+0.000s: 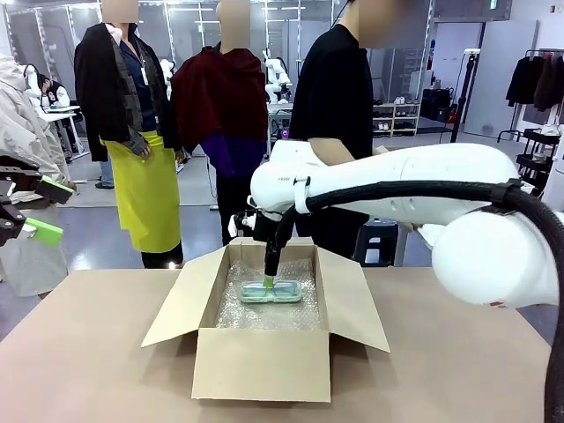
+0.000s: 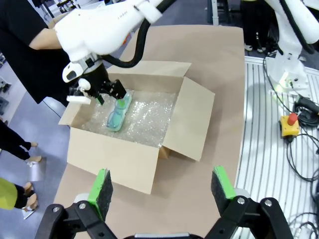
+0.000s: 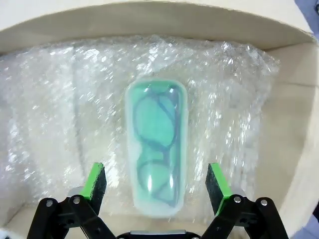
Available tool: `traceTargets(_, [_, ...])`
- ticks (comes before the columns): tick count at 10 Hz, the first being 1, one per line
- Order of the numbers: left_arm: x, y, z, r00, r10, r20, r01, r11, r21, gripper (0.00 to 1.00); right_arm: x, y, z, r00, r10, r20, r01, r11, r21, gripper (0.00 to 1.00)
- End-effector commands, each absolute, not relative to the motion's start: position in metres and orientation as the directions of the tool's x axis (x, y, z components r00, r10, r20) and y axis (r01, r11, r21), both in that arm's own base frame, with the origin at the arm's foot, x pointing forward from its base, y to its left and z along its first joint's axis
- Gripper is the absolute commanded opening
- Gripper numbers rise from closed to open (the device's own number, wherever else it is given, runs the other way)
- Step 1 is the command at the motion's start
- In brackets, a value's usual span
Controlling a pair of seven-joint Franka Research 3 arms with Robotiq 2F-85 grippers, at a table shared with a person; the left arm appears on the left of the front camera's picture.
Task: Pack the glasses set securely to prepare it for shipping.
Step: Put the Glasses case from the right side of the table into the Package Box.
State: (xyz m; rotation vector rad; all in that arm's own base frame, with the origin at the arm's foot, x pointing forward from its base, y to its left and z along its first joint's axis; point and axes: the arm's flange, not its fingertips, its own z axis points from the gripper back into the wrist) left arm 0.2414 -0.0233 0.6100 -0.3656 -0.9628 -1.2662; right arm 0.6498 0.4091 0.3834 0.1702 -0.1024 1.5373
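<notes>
- The right gripper (image 3: 155, 182) hung down inside the box (image 1: 264, 363), with its two fingers spread wide.
- Its green pads (image 3: 94, 180) stood one on each side of the mint-green pack (image 3: 157, 149), and there was a gap on both sides. It was not squeezing the pack.
- From the front, one fingertip was right at the top of the pack. I could not tell if it touched.
- The left gripper (image 2: 162, 185) was up high and well away from the box, off to the box's left side. Its fingers were wide apart too, and it held nothing.
- The pack lay flat in the middle of the box floor, on the bubble wrap (image 3: 60, 99).
- Its long side ran left to right in the box. The dark glasses (image 3: 158, 144) showed face up through the top.
- Bubble wrap showed all around the pack, so no box wall touched it.
- The flaps (image 1: 172, 308) of the box were folded out and the top was open.
- The box sat on the brown table (image 1: 79, 361), with bare table on its left and right.
</notes>
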Motion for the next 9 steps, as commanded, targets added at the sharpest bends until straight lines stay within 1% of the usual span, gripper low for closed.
traceTargets(1, [0.242,-0.024,0.612,-0.030,-0.625,0.780,0.916,0.295,0.272,1.00,0.593,0.386,0.434,0.113,0.988,0.101,-0.989,0.103,0.104,1.00])
traceTargets(3, [0.242,-0.024,0.612,-0.030,-0.625,0.780,0.916,0.295,0.272,1.00,0.563,0.363,0.469,0.277,0.960,0.032,-0.953,0.270,0.137,1.00])
traceTargets(4, [0.242,-0.024,0.612,-0.030,-0.625,0.780,0.916,0.295,0.272,1.00,0.553,0.347,0.478,0.345,0.939,-0.008,-0.931,0.343,0.124,1.00])
traceTargets(5, [0.242,-0.024,0.612,-0.030,-0.625,0.780,0.916,0.295,0.272,1.00,0.543,0.329,0.489,0.402,0.916,-0.014,-0.910,0.401,0.102,1.00])
traceTargets(7, [0.242,-0.024,0.612,-0.030,-0.625,0.780,0.916,0.295,0.272,1.00,0.516,0.285,0.509,0.514,0.858,0.009,-0.856,0.512,0.073,1.00])
traceTargets(9, [0.242,-0.024,0.612,-0.030,-0.625,0.780,0.916,0.295,0.272,1.00,0.494,0.232,0.514,0.626,0.777,0.067,-0.780,0.623,0.061,1.00])
